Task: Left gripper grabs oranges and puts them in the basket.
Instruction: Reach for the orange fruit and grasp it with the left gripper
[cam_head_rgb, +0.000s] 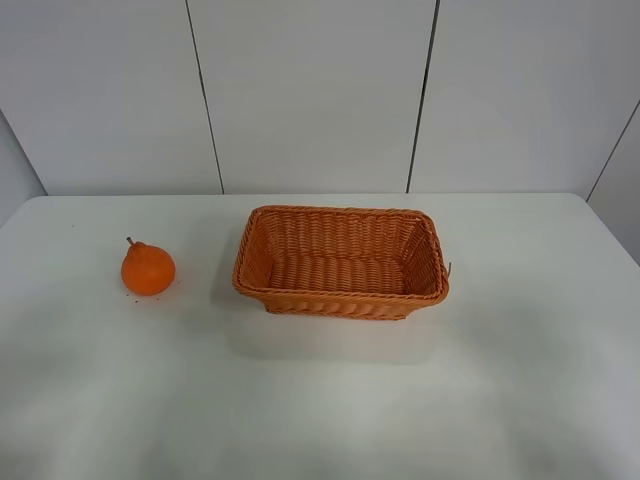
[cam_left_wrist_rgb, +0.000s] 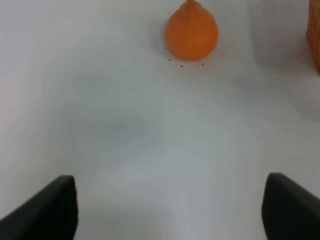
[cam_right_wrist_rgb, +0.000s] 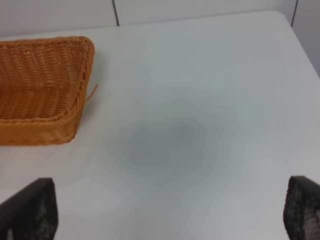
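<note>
The orange (cam_head_rgb: 148, 268) sits on the white table to the left of the basket (cam_head_rgb: 340, 298), which is empty. Neither arm shows in the exterior high view. In the left wrist view the orange (cam_left_wrist_rgb: 191, 33) lies well ahead of my left gripper (cam_left_wrist_rgb: 170, 210), whose two black fingertips (cam_left_wrist_rgb: 52, 207) stand wide apart and hold nothing; a sliver of the basket (cam_left_wrist_rgb: 315, 35) shows at the frame edge. In the right wrist view my right gripper (cam_right_wrist_rgb: 170, 210) is open and empty above bare table, with the basket's end (cam_right_wrist_rgb: 50, 125) ahead of it to one side.
The white table (cam_head_rgb: 320, 400) ends at a grey panelled wall (cam_head_rgb: 310, 90) behind. A few tiny dark specks lie on the table around the orange.
</note>
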